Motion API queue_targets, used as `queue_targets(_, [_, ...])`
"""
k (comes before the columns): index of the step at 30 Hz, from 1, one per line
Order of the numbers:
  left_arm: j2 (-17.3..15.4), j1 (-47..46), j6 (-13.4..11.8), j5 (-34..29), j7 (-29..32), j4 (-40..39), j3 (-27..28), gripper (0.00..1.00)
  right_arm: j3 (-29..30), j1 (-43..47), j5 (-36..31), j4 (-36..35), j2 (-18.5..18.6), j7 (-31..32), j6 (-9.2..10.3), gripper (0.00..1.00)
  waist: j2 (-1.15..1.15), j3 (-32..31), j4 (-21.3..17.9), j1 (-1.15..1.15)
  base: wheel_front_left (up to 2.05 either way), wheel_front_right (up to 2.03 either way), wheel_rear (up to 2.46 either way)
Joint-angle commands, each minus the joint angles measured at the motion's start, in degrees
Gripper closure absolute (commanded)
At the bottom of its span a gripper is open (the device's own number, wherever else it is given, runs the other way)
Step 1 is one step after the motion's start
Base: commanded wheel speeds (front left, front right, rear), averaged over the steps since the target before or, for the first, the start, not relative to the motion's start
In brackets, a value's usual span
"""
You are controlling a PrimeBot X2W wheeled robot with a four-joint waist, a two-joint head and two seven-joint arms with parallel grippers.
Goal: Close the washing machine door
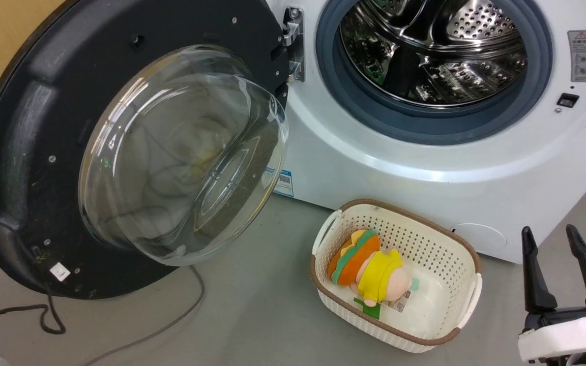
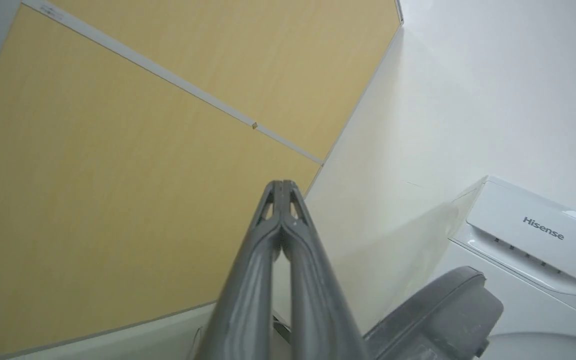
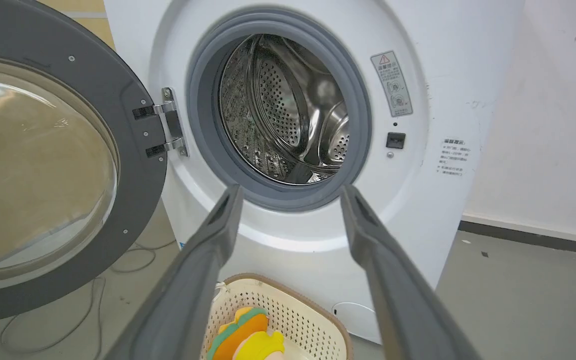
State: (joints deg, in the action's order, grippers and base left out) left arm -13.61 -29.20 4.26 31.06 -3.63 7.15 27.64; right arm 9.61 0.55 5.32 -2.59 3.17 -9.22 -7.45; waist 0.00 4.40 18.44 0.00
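The washing machine door (image 1: 23, 152) stands wide open on its hinge at the left, its black frame and bulging glass bowl facing me; the right wrist view has the door (image 3: 138, 165) at its left edge. The white washing machine (image 1: 425, 168) shows its steel drum and grey gasket; the machine (image 3: 418, 165) fills the middle of the right wrist view. My right gripper (image 1: 552, 231) stands open at the lower right, empty, fingers pointing up; in its own view the right gripper (image 3: 290, 192) aims at the drum opening. My left gripper (image 2: 282, 183) is shut on nothing, pointing up at a yellow wall.
A cream perforated basket (image 1: 456, 244) holding a plush toy (image 1: 369, 267) sits on the grey floor in front of the machine. Dark cables (image 1: 49, 317) lie on the floor under the door. A white wall (image 3: 558, 125) runs to the machine's right.
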Motion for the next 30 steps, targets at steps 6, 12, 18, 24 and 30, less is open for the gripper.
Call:
queue_targets(6, [-2.7,-3.5,0.7,10.5,6.8,8.8,6.0,1.00,1.3,-1.3,0.6,-0.8,-0.2,-1.2,-0.02,0.00,0.00,0.9,1.2,0.00,0.00,0.00,0.00])
queue_targets(12, [-3.9,-4.6,1.2,20.3,16.6,15.1,8.9,1.00,2.1,-1.7,0.6,-1.1,-0.2,-1.9,-0.02,0.00,0.00,1.7,2.5,0.00,0.00,0.00,0.00])
queue_targets(18, [-3.2,-3.1,1.7,27.8,25.1,17.5,8.1,1.00,1.8,-2.9,0.7,-1.2,-0.2,-2.8,-0.03,0.00,0.00,3.2,3.1,0.00,0.00,0.00,0.00])
queue_targets(24, [-2.3,0.7,2.1,33.6,30.4,16.0,6.4,1.00,2.0,-3.5,1.3,-1.4,-0.2,-3.6,-0.03,0.00,0.00,4.0,3.1,0.00,0.00,0.00,0.00])
queue_targets(30, [-0.6,4.3,2.4,39.4,34.9,13.0,4.5,1.00,2.9,-3.7,1.6,-1.5,-0.3,-4.2,-0.03,0.00,0.00,4.7,3.7,0.00,0.00,0.00,0.00])
